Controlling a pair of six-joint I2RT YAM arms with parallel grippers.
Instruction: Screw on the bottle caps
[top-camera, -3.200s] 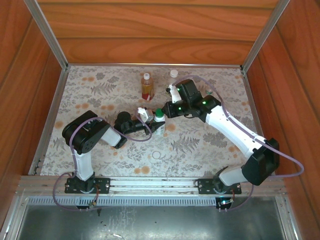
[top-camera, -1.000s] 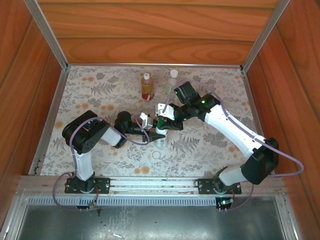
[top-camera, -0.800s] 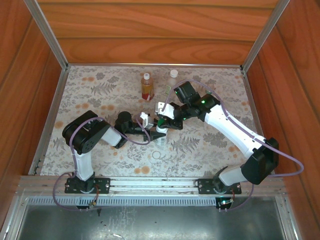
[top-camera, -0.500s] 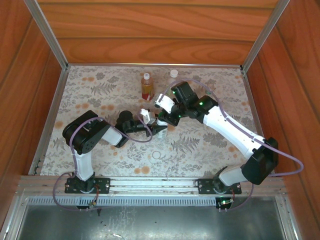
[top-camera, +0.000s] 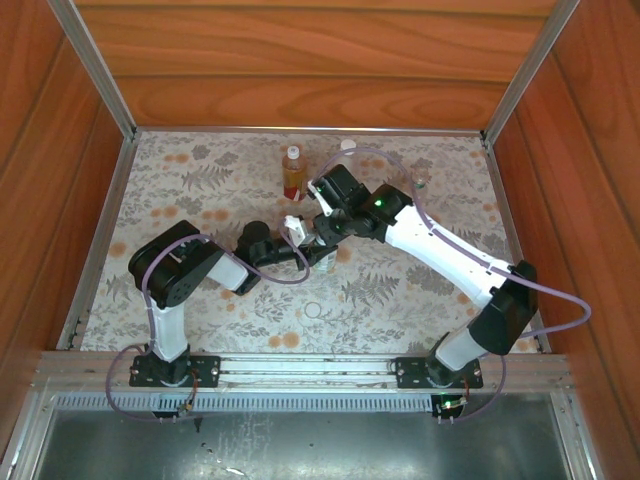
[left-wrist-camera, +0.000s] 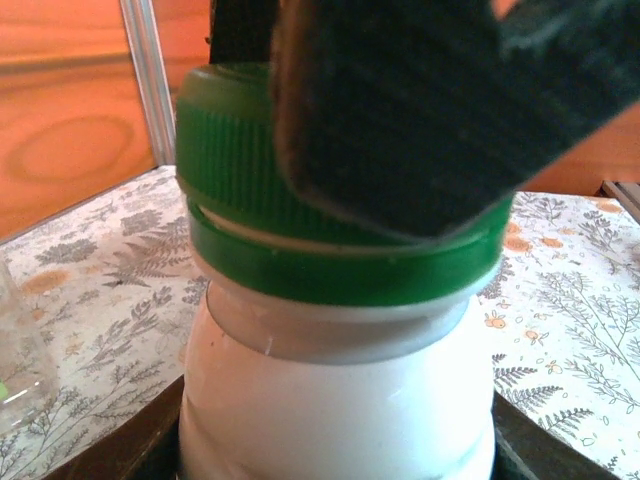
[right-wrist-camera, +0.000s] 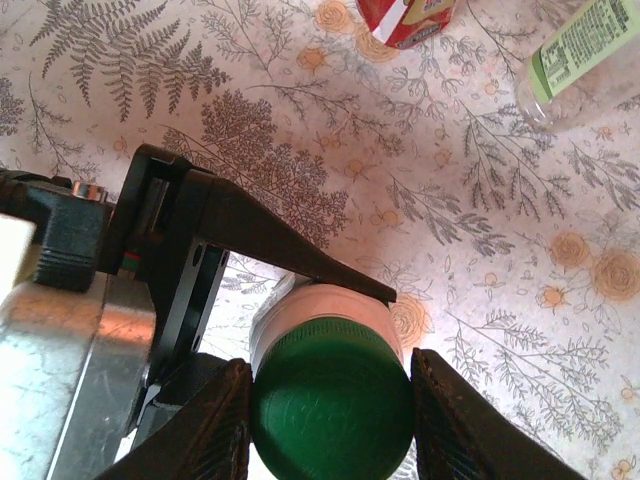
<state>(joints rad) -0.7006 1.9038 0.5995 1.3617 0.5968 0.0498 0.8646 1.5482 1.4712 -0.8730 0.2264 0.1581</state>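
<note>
Print on green bottle label (right-wrist-camera: 585, 40) illegible.

Ribbed, glossy green plastic cap (left-wrist-camera: 235, 160); smooth white plastic bottle (left-wrist-camera: 330, 400); matt floral-print table cover (right-wrist-camera: 480, 230); varnished wood walls (top-camera: 300, 60).

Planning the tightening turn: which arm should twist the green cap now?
Right. The right gripper grips the green cap from above, one finger on either side. The left gripper clamps the white bottle below, steadying it.
</note>
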